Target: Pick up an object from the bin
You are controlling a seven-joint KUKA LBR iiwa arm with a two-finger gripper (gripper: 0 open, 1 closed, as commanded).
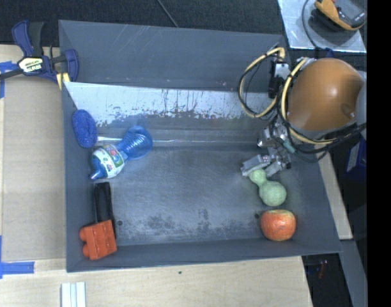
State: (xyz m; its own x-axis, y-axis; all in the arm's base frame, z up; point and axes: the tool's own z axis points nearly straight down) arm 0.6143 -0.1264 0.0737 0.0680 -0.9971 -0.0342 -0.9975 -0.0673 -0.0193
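Right now the tool [264, 164] hangs low over the green pear [271, 192] beside the red apple [278, 225]; whether it's open I cannot tell.

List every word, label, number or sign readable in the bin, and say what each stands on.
No text can be read anywhere in the grey metal bin.
Blue plastic bottle with a white, green and blue label, at the left: there is print on the label, too blurred to read.
Orange block on a black handle, green pear-shaped toy, red-orange apple: no markings visible.
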